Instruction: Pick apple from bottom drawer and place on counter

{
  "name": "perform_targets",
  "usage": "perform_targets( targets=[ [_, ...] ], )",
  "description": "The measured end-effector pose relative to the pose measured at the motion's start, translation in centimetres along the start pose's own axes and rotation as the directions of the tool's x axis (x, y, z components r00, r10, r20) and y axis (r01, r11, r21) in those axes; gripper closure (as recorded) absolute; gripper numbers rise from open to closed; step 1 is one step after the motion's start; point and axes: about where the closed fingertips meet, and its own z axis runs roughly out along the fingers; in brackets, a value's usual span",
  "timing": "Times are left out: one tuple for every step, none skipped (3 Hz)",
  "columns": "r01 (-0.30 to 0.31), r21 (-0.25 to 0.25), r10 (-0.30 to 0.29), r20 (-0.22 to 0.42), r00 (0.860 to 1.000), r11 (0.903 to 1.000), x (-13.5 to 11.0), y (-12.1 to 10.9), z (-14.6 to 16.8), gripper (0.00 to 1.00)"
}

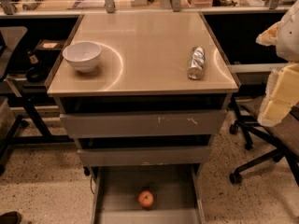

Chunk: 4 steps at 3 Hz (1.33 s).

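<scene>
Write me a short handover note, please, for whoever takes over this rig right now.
End effector: at the right edge of the view, beside the counter, far from the apple.
Apple: lying in the open bottom drawer, near its front.
Counter: holds a white bowl on the left and a can lying on the right.
Done: drawer is open.
Left: reach down, grasp the apple, set it on the counter.

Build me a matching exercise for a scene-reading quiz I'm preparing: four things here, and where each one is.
Things:
1. apple
2. white bowl
3. silver can
4. gripper

Places:
A. right side of the counter, lying down
B. right edge of the view, off the counter
C. inside the open bottom drawer
D. left side of the counter

Pairs: 1-C, 2-D, 3-A, 4-B
</scene>
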Motion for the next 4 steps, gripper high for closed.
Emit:
perform_targets(
  targets=[
    [-0.004, 0.000, 0.004, 0.006, 1.000, 1.0000, -0.2, 0.3, 0.3, 0.00],
    [-0.012, -0.013, 0.012, 0.051, 0.999, 0.9998, -1.5, 2.7, 2.4, 0.00],
    [-0.038, -0.053, 0.043, 0.095, 0.995, 0.9979, -2.7, 5.7, 7.1, 0.00],
    [-0.058, -0.108, 0.070, 0.117, 0.991, 0.9925, -4.3, 8.7, 12.5, 0.00]
  ],
)
